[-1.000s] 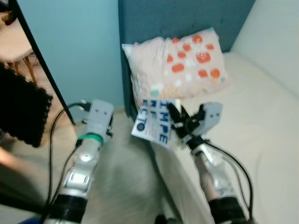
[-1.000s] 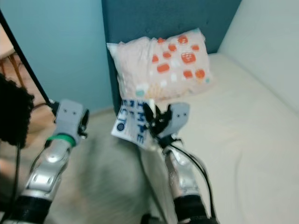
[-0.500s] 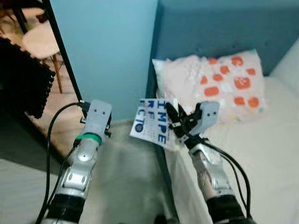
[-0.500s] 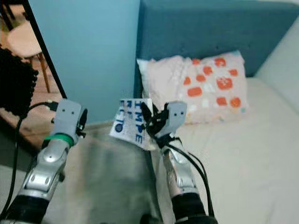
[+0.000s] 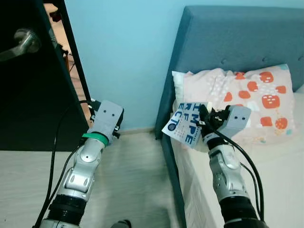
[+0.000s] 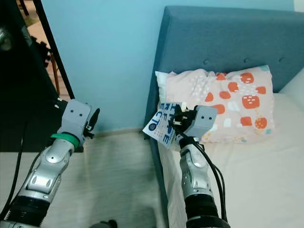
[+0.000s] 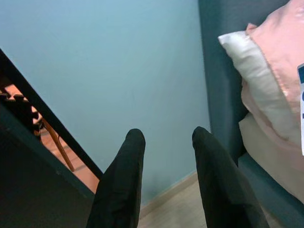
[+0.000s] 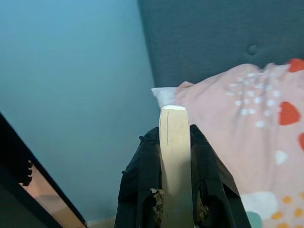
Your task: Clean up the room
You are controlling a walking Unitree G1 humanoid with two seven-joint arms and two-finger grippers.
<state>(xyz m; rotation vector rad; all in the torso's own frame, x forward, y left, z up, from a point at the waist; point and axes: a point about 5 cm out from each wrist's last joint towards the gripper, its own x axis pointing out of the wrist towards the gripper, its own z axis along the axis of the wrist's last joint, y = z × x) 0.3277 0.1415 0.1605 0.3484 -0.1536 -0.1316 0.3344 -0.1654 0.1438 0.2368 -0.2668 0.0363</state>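
Risk was judged to lie chiefly in the grip: the thick white book with bold blue lettering (image 5: 186, 125) was pinched edge-on between the black fingers of the right gripper (image 5: 205, 119), held in the air over the near edge of the bed — a thick book clamped by one margin could be expected to slip or swing if the arm were jolted, and to drop to the floor beside the bed frame. The book's edge was seen upright between the closed fingers in the right wrist view. The left gripper (image 7: 164, 156) was carried empty, its fingers spread apart, pointed toward the pale blue wall (image 5: 123, 52); a dangling black cable (image 5: 58, 142) beside that arm was noted as a possible snag.

A cream mattress (image 6: 266, 180) was recorded against a dark teal upholstered headboard (image 6: 228, 42), with a pink pillow patterned in orange shapes (image 6: 228, 102) propped on it. Light wood-look flooring (image 5: 133, 175) ran alongside — a dark open door with a metal handle (image 5: 21, 40) stood at the robot's left.
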